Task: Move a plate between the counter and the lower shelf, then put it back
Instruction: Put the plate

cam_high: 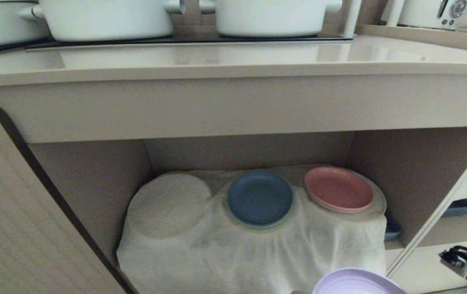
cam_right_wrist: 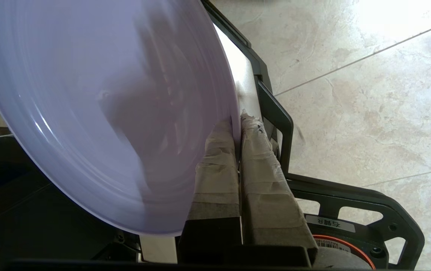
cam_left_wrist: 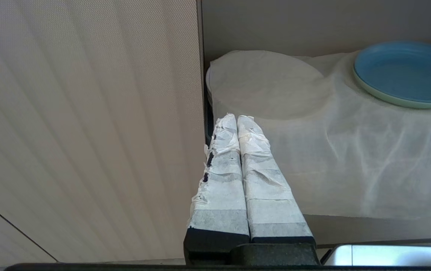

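The right tool (cam_right_wrist: 238, 124) pinches only the rim of the round, glossy lavender plate (cam_right_wrist: 98, 109), low before the cloth-lined lower shelf (cam_high: 254, 249); the edge-held, tilted plate could slip or clip the bench (cam_high: 233, 61).

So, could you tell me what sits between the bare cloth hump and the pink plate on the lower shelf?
The blue plate, on the middle hump between the bare hump and the pink plate, in the head view.

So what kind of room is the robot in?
Most likely a kitchen. Big white pots sit on a black cooktop set into the counter, and the lower shelf holds a blue plate and a pink plate.
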